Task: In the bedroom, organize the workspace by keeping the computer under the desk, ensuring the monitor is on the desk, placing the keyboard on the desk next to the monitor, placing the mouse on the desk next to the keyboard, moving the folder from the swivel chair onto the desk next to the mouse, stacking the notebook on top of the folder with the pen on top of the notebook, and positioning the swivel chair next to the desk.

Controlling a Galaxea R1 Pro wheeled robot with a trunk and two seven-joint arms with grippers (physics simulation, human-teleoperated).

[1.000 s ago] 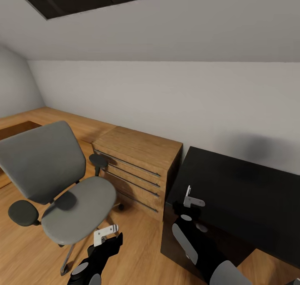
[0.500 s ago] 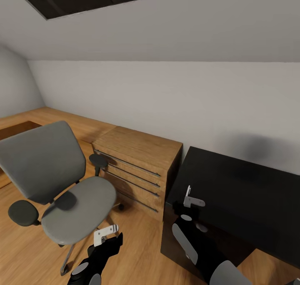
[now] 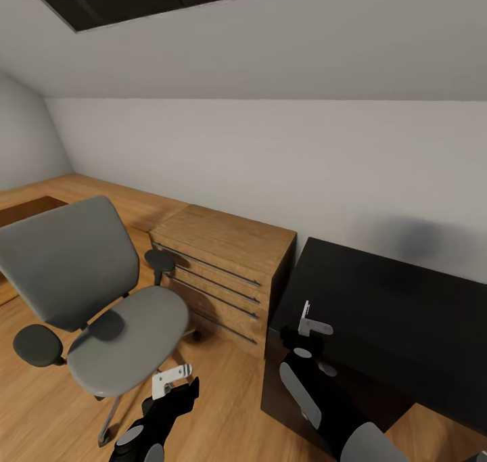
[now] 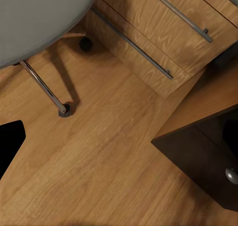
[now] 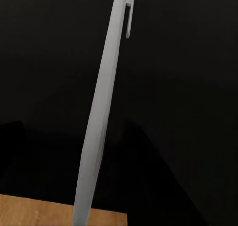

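Observation:
The swivel chair [image 3: 128, 340], with grey seat and back and black armrests, stands at the left on the wooden floor, and nothing lies on its seat. Its seat edge and a chrome spoke [image 4: 47, 89] show in the left wrist view. My left gripper [image 3: 172, 379] hangs low in front of the chair, open and holding nothing. My right gripper [image 3: 310, 323] hovers at the near corner of a black-topped unit [image 3: 392, 313], open around the thin white pen [image 5: 101, 122], which runs lengthwise over the black surface. I cannot tell whether this unit is the desk. The other task things are out of view.
A light wooden drawer unit [image 3: 223, 272] with long metal handles stands against the white wall between the chair and the black unit. The black unit's dark side carries a round knob [image 4: 231, 175]. Low wooden shelving [image 3: 40, 201] runs along the far left. A sloped ceiling hangs overhead.

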